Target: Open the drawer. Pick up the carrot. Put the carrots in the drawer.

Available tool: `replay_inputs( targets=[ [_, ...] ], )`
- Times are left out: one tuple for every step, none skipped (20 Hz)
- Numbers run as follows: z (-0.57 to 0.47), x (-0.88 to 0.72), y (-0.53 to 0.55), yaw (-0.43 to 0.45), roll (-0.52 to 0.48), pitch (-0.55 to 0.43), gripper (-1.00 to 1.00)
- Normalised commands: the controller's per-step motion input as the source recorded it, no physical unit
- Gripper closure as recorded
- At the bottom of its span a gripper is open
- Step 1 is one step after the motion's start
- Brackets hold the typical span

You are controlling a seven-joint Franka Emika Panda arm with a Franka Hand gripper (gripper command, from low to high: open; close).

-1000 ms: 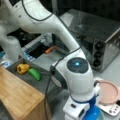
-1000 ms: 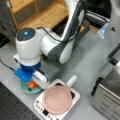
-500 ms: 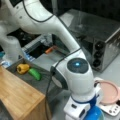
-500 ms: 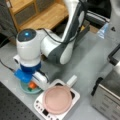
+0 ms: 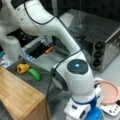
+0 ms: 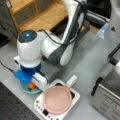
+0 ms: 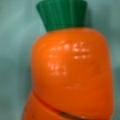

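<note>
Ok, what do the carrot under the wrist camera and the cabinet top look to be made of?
The carrot looks like glossy moulded plastic: bright highlights, a seam across the body, and a ribbed green cap. The cabinet top looks like light wood, perhaps bamboo, with fine lengthwise grain and a matte finish.

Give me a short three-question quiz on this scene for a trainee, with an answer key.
1. True or false: the drawer is shut.
2. Pick one: in a front view the end effector is down over A) the pink plate, B) the light blue bowl, C) the toaster oven.
3. Fill in: the wrist view is almost filled by the orange ___ with a green top.

Key
1. False. It stands open, with a yellow pepper and a green vegetable lying in it.
2. B.
3. carrot.
</note>
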Motion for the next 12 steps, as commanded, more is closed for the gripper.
replay_inputs(
  targets=[
    [-0.17,0.30,0.08,-0.039,-0.071,0.075,-1.00],
    [-0.18,0.30,0.08,-0.038,-0.068,0.076,-1.00],
    [-0.19,0.30,0.08,-0.037,-0.061,0.078,-1.00],
    [-0.19,0.29,0.08,-0.035,-0.053,0.085,-1.00],
    [-0.19,0.29,0.08,-0.031,-0.048,0.093,-1.00],
    [-0.20,0.28,0.08,-0.026,-0.040,0.102,-1.00],
    [-0.19,0.28,0.08,-0.023,-0.034,0.112,-1.00],
    [-0.19,0.27,0.07,-0.022,-0.032,0.116,-1.00],
    [-0.19,0.27,0.07,-0.021,-0.032,0.120,-1.00],
    [-0.19,0.26,0.06,-0.015,-0.019,0.125,-1.00],
    [-0.19,0.26,0.06,-0.014,-0.016,0.126,-1.00],
    [-0.19,0.25,0.06,-0.012,0.004,0.136,-1.00]
  ],
)
